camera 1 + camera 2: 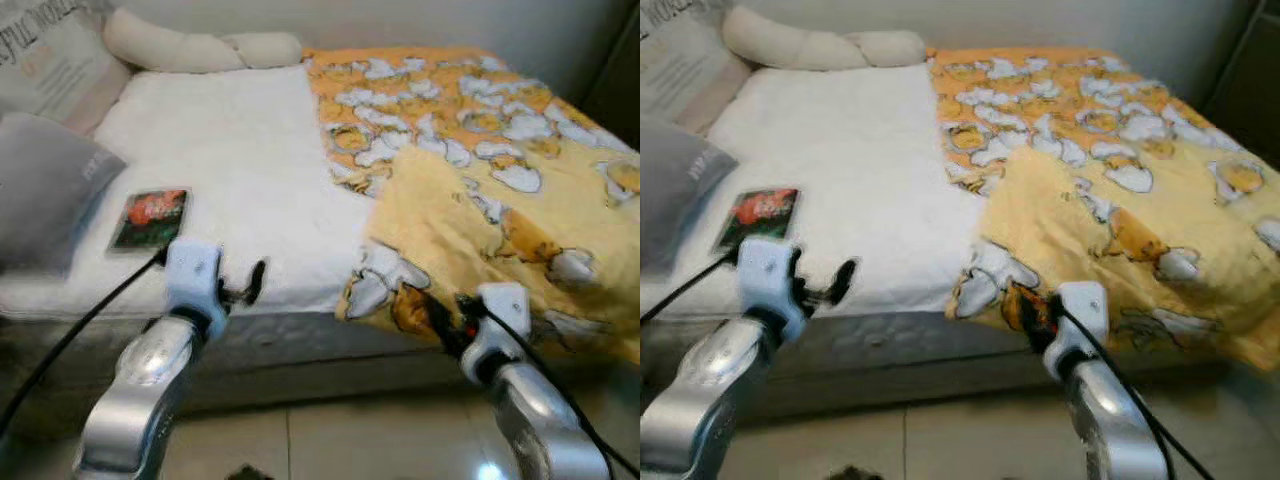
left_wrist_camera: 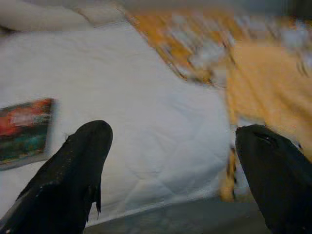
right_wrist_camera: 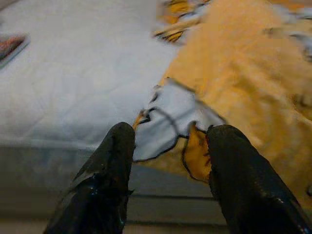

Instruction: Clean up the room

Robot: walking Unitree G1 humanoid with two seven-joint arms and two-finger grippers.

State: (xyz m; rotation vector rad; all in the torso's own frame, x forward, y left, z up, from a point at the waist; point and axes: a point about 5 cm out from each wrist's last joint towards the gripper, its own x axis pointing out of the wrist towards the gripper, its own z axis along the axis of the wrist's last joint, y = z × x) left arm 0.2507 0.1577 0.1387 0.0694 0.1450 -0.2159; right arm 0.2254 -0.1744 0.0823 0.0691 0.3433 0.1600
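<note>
1. A bed (image 1: 230, 170) with a white mattress cover.
2. A yellow cartoon-print blanket (image 1: 500, 190) covers the bed's right half, folded back, one corner drooping over the near edge.
3. A grey pillow (image 1: 40, 190) lies at the bed's head end.
4. A book (image 1: 150, 218) lies on the bed beside the pillow.
5. Left gripper (image 2: 170, 161) hovers at the bed's near edge, fingers spread, empty.
6. Right gripper (image 3: 168, 146), fingers parted, straddles the blanket's drooping corner at the bed's edge.

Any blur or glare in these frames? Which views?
Left wrist view: yellow blanket smeared, book soft. Right wrist view: blanket soft, fingers sharper. Head views: mild softness overall, glare spot on the floor by the right arm.
</note>
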